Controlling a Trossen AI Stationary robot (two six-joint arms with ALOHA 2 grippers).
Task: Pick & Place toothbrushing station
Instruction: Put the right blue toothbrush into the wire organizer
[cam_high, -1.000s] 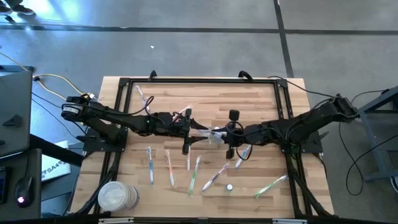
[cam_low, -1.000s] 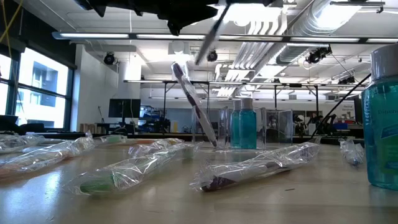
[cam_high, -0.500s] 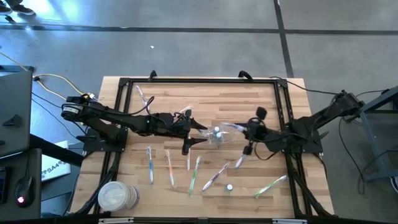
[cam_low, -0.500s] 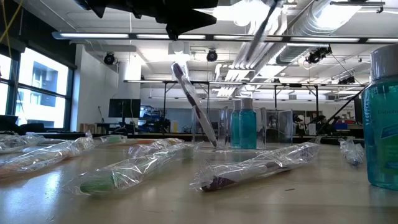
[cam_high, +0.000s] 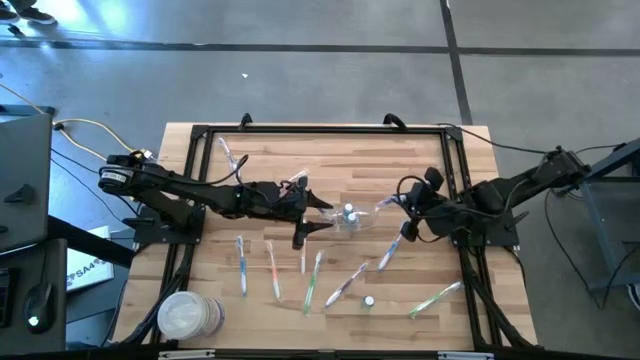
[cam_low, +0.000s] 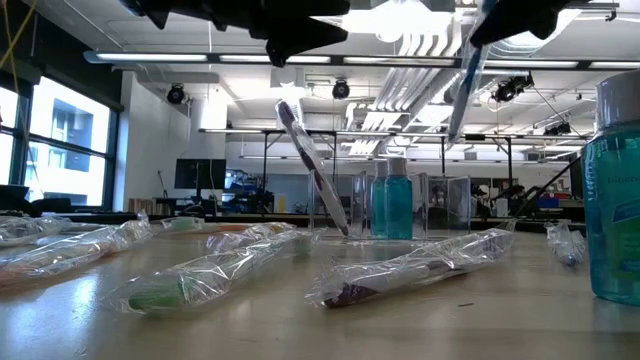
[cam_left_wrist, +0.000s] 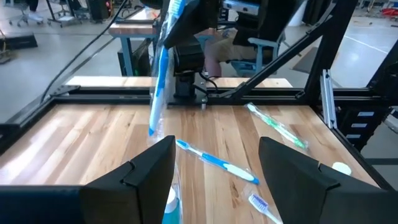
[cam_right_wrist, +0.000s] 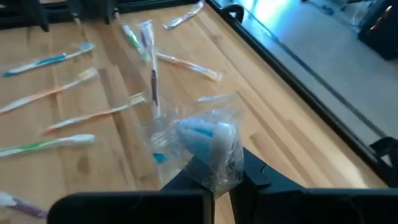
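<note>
1. Two arms showed from above: left gripper (cam_high: 318, 217) hung open beside the small clear plastic container (cam_high: 347, 217) mid-table.
2. The right wrist view showed the right gripper (cam_right_wrist: 214, 176) clamped on a plastic-wrapped blue toothbrush (cam_right_wrist: 202, 134).
3. Left wrist view caught that brush dangling.

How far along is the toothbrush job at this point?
Early. Done: one brush appears to stand in the clear container. In hand: the right gripper is shut on a wrapped blue toothbrush, lifted beside the container; the left gripper is open next to it. Left: about six brushes lie on the table.
</note>
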